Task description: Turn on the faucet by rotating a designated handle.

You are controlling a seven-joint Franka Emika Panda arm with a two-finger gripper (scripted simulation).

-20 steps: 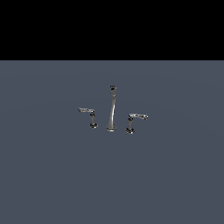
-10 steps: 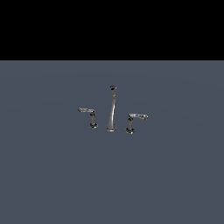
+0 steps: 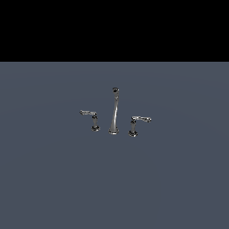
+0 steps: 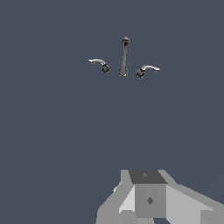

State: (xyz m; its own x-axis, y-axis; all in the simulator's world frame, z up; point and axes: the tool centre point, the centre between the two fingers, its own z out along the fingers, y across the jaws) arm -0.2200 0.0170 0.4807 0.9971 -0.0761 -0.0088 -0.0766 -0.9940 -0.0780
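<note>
Faucet: the faucet (image 3: 113,118) stands alone on the flat grey floor (image 3: 53,179), its thin spout (image 3: 114,107) rising between two short levers.
Handle: our handle (image 3: 89,115) is the lever on the exterior view's left, its arm reaching away from the spout; nothing touches it.
Twin: the mirror lever (image 3: 137,122) sits on the spout's other side.
Gripper: we see only part of the gripper (image 4: 148,199) body in the wrist view, well apart from the faucet; we cannot tell whether its fingers are spread or pressed together.
Stage: we judge the approach is not yet made.
Risks: we could drift to the twin lever, since the two look alike; we could clip the spout on the way in; a fingertip could slide off the slim, shiny arm and leave it unturned.
</note>
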